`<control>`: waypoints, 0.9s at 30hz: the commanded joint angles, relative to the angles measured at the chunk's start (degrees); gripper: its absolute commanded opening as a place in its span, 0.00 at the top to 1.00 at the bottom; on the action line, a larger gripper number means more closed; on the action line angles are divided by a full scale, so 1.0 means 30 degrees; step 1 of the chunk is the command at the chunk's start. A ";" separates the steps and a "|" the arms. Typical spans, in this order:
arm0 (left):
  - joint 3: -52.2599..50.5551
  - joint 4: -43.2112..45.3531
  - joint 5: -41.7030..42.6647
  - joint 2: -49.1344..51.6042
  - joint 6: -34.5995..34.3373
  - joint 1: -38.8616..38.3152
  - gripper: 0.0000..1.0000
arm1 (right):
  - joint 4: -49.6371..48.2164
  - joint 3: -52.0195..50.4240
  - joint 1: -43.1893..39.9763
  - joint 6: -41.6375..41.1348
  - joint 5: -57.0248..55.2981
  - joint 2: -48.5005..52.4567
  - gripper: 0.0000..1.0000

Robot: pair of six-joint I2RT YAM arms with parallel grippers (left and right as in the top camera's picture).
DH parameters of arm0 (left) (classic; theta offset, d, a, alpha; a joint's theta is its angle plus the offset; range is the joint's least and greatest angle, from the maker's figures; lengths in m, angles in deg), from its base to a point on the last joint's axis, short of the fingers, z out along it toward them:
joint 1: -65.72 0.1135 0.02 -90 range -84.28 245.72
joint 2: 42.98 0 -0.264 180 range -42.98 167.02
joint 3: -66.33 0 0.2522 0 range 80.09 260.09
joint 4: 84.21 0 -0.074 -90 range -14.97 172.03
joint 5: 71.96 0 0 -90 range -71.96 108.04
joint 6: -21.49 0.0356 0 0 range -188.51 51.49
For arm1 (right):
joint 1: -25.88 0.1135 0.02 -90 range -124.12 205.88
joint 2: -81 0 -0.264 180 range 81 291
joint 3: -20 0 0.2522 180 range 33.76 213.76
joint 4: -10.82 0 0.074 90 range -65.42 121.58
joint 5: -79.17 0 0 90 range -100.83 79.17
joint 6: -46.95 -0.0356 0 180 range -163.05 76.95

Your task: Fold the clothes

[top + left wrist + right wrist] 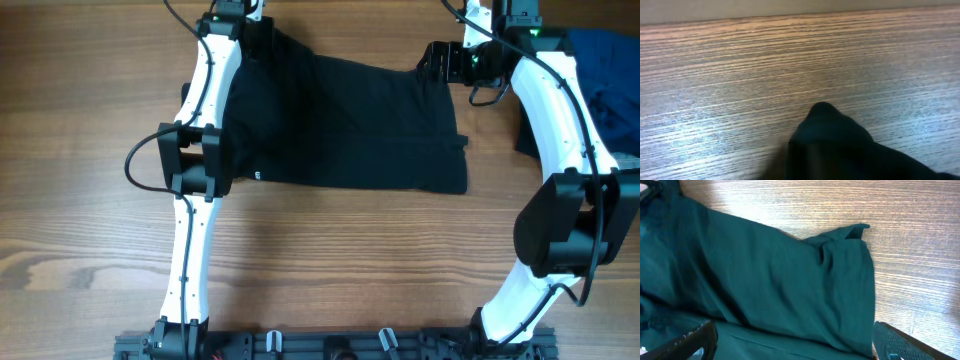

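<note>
Black garment (340,120), illegible white logo (257,177), tight in left claw (250,32); right claw (795,341) wide.

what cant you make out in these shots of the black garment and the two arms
1. Left hand: fingertips buried in the blurred, bunched black garment, left wrist view.
2. White logo: too small to read, overhead.
3. Garment's left edge: under the left arm, overhead.
4. Blue clothes heap: cut off by the frame edge and the right arm, overhead.
</note>
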 commanded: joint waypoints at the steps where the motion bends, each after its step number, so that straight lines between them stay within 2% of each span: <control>1: -0.0160 -0.0015 -0.0459 -0.2280 0.0029 0.0015 0.96 | 0.0044 0.0313 0.0109 0.0393 0.0306 0.0044 0.00; 12: -0.0160 -0.0685 -0.0452 -0.3220 0.0044 -0.0481 0.96 | 0.0291 0.0313 0.0109 0.0430 0.0299 0.0044 0.00; 15: -0.0160 -0.0656 -0.0459 -0.3220 0.0058 -0.0481 0.71 | 0.0408 0.0313 0.0109 0.0765 0.0306 0.0044 0.00; 17: -0.0255 -0.0641 -0.0532 -0.3213 0.0117 -0.0459 0.51 | 0.0474 0.0313 0.0109 0.0845 0.0306 0.0044 0.00; 18: -0.0364 -0.0590 -0.0576 -0.3213 0.0117 -0.0452 0.47 | 0.0488 0.0313 0.0109 0.0845 0.0306 0.0044 0.01; 22: -0.0444 -0.0510 -0.0597 -0.2703 0.0117 -0.0430 0.44 | 0.0510 0.0313 0.0109 0.0838 0.0306 0.0044 0.00; 27: -0.0466 -0.0590 -0.0590 -0.1763 0.0117 -0.0430 0.55 | 0.0532 0.0313 0.0109 0.0889 0.0306 0.0051 0.00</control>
